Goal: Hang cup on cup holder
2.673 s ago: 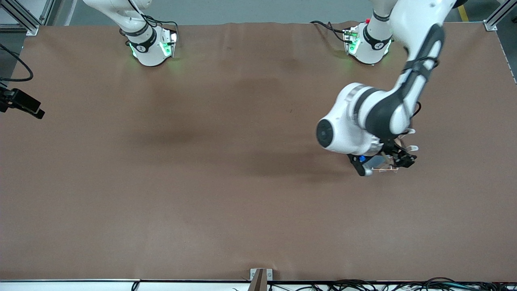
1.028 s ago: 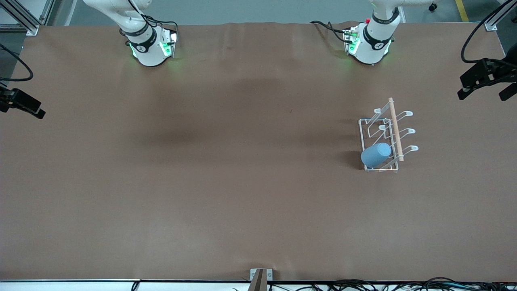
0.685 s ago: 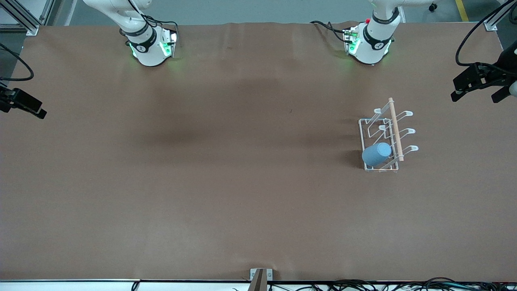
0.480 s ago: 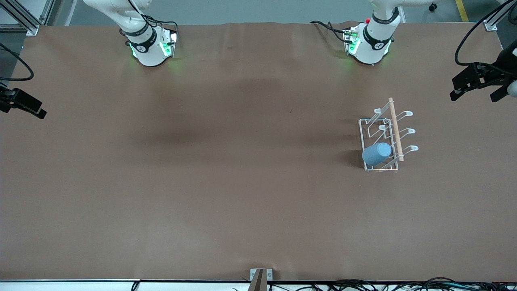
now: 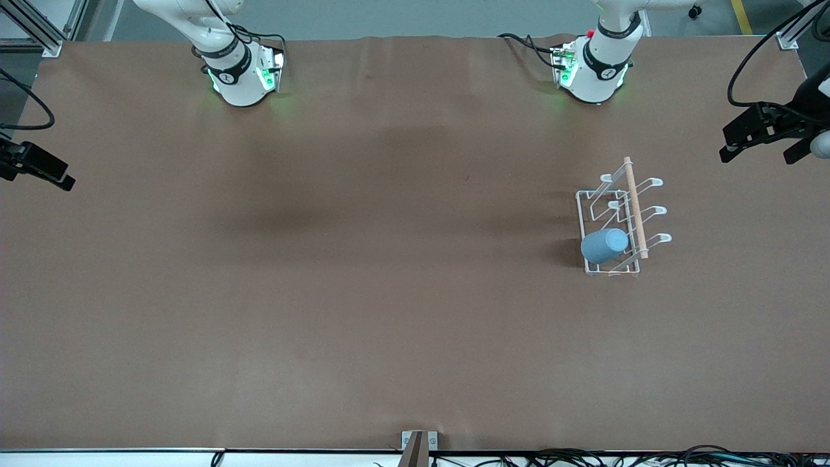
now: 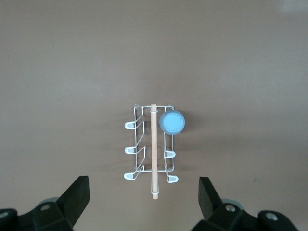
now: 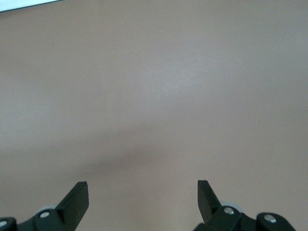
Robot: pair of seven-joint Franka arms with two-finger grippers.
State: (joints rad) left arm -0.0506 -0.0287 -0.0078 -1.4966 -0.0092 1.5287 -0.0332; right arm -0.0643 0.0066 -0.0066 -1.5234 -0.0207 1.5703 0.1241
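Brown matte covering spreads over the whole counter (image 5: 363,292), with faint creases and a dark shadow band across its middle.

Front view: two white arm bases stand along the counter's edge farthest from the camera. The cup holder (image 5: 619,224), a white wire rack with looped prongs and a light wooden dowel (image 5: 635,207) along its top, stands toward the left arm's end of the counter. The cup (image 5: 604,246), light blue and tapered, sits mouth-down and tilted on the prong at the rack's end nearest the camera. The left pincer (image 5: 758,144) hangs over the left arm's end of the counter, near its edge, well apart from the rack, fingers apart and empty. The right pincer (image 5: 48,176) shows only in part over the counter's edge at the right arm's end; that arm waits. Wide bare covering lies all round the rack. A small metal bracket (image 5: 419,442) and loose cables (image 5: 616,458) line the counter's near edge.

Left wrist view: looks straight down on the cup holder (image 6: 150,144). Five prongs show, three on one side of the dowel (image 6: 154,149) and two on the other. The cup (image 6: 172,122) shows its closed round bottom, a plain pale-blue disc, on an end prong. The left pincer (image 6: 144,197) has its fingers (image 6: 77,195) spread wide, nothing between them.

Right wrist view: only bare covering (image 7: 154,96) and a soft shadow. The right pincer (image 7: 143,199) stands with fingers (image 7: 76,196) wide apart, holding nothing, which the front view does not settle.
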